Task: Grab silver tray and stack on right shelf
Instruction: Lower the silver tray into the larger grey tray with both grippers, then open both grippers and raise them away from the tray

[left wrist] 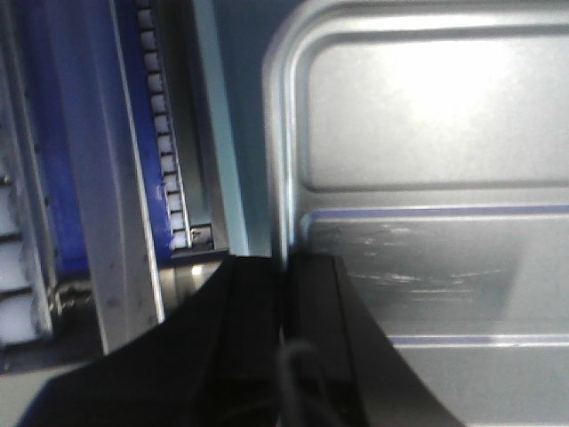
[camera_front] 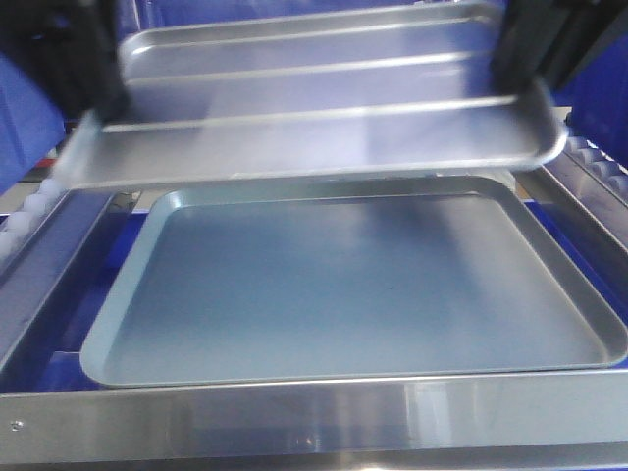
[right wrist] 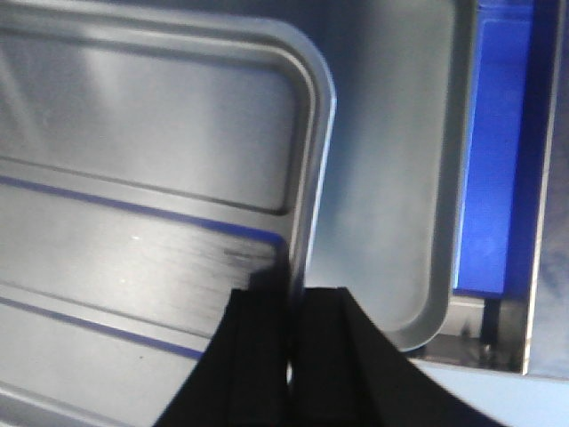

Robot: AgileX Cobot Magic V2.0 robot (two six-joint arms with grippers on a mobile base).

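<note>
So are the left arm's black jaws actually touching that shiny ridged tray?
Touching. The left wrist view shows the left jaws closed on the rim of the silver tray, one on either side, with no gap visible.

Two trays are counted, one shiny ridged silver tray [camera_front: 324,137] and one duller smooth-floored grey tray [camera_front: 353,285], along with two grippers, the left gripper [left wrist: 286,264] and the right gripper [right wrist: 295,295], and one roller shelf [camera_front: 294,422].
</note>
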